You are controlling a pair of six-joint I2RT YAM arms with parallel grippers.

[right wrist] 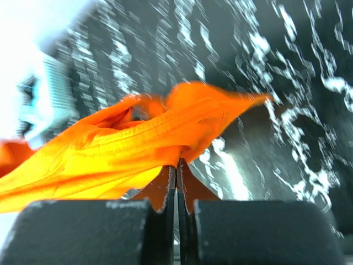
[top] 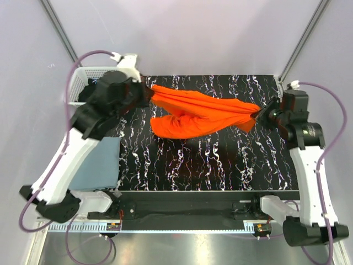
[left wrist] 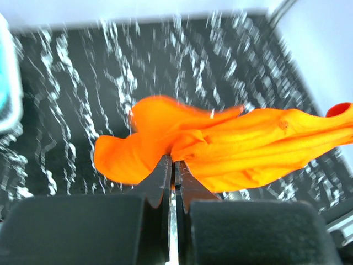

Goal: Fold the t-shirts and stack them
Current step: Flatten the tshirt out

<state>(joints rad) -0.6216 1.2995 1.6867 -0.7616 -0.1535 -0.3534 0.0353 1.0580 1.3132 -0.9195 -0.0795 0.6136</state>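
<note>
From above, we see the orange t-shirt [top: 201,116] stretched across the upper half of the black, white-veined table [top: 220,165], pulled between the two arms. The left jaws are closed on its left end in the upper left of the frame. The right jaws are closed on its bunched right end at the right. A loose fold sags toward the lower left of the shirt, with a shadow on the table below it. We cannot tell whether that fold touches the table. A slate grey-blue t-shirt [top: 102,165] lies flat at the table's left edge, partly under the left arm. A white basket [top: 81,77] sits in the upper left corner.

In the left wrist view, the left jaws are pressed together at bottom centre, pinching orange cloth. The orange t-shirt [left wrist: 237,149] runs off toward the right edge above the table [left wrist: 83,83]. The basket [left wrist: 8,88] is a blur at the left edge.

In the right wrist view, the right jaws are likewise shut on the cloth at bottom centre. The orange t-shirt [right wrist: 110,154] stretches to the left edge over the table [right wrist: 287,110], with the basket [right wrist: 55,94] blurred in the upper left.
</note>
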